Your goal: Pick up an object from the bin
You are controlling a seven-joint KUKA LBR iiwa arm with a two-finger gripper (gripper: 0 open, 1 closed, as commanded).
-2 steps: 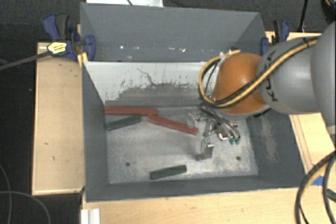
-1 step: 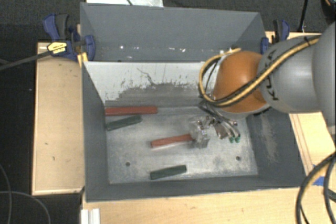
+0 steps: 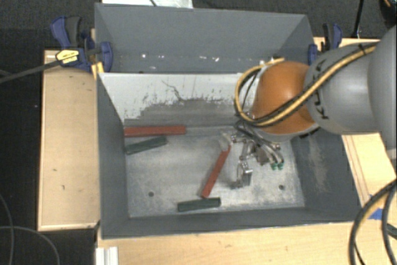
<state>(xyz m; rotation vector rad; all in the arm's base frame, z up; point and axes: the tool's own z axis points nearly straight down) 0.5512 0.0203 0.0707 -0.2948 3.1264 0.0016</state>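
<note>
You are looking down into the grey metal bin [image 3: 201, 34], and the grey robot arm [image 3: 360, 96] is reaching in from the right, with its rounded orange wrist cover [image 3: 279, 96] hanging over the right half of the floor. As far as the view is showing, the pick is not yet done: every thing is lying flat on the bin floor and nothing is riding clear of it. Four are lying there. A long red-brown flat bar [image 3: 155, 130] is resting along the foot of the back slope on the left, and a dark green flat stick [image 3: 146, 144] is lying just beside it, towards the front. A second red-brown bar [image 3: 213, 175] is lying on a slant near the middle, and a second dark green stick [image 3: 198, 204] is sitting by the front wall, close to that bar's lower end. The metal claw [image 3: 243, 174] is hanging low just to the right of the slanted red-brown bar, nearest its upper half. You cannot tell whether the claw is standing apart or together, nor whether it is touching the bar, so I am judging the closing and the lift as what is remaining.
</note>
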